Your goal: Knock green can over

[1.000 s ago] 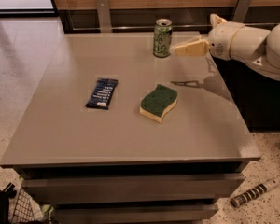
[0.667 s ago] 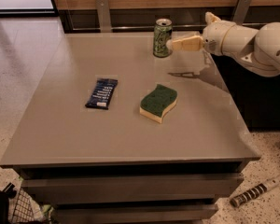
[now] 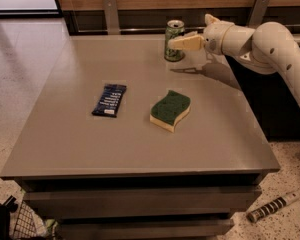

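The green can stands upright near the far edge of the grey table, pale green with dark lettering and a silver rim. My gripper reaches in from the right on a cream-coloured arm. Its pale fingertips touch or overlap the can's right side at mid height.
A green-topped yellow sponge lies mid-table. A dark blue snack packet lies to its left. A wooden wall panel with metal brackets runs behind the table. A wire basket and a striped cylinder lie on the floor.
My gripper has moved left and slightly down, from a small gap beside the can to contact with its right side. The can still stands upright.
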### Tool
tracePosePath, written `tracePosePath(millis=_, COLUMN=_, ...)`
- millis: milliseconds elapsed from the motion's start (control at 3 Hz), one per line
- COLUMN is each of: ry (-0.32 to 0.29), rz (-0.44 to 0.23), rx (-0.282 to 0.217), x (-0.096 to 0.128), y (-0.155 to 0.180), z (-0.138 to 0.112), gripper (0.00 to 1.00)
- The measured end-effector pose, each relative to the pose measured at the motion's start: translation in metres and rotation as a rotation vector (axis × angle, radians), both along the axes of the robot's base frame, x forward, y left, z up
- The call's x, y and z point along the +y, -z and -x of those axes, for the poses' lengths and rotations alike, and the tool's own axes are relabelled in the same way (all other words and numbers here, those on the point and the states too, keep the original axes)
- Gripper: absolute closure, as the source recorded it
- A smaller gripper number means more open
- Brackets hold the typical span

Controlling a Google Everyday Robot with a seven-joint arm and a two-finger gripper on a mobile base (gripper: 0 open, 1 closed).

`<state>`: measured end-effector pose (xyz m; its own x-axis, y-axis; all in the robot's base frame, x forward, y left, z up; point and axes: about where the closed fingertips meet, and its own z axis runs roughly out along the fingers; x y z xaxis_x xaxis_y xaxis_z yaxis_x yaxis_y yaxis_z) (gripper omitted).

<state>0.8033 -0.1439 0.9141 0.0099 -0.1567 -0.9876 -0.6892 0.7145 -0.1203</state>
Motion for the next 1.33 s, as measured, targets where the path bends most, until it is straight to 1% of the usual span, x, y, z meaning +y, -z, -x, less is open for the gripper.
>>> tracePosePath(millis=333, ry=-0.037, rz=-0.028, rx=0.038, x=0.018, y=0.017, z=-0.011, gripper=0.0)
tracePosePath(millis=667, ry=-0.061, rz=-0.074, rx=0.068, x=0.032, y=0.031, z=-0.013, gripper=0.18)
tracePosePath(millis=1000, ry=-0.08, rz=-0.118, rx=0.088, x=0.048, y=0.04, z=-0.011, gripper=0.42)
tracePosePath(millis=1333, ry=-0.089, rz=-0.144, rx=0.102, x=0.057, y=0.049, z=-0.009, gripper=0.65)
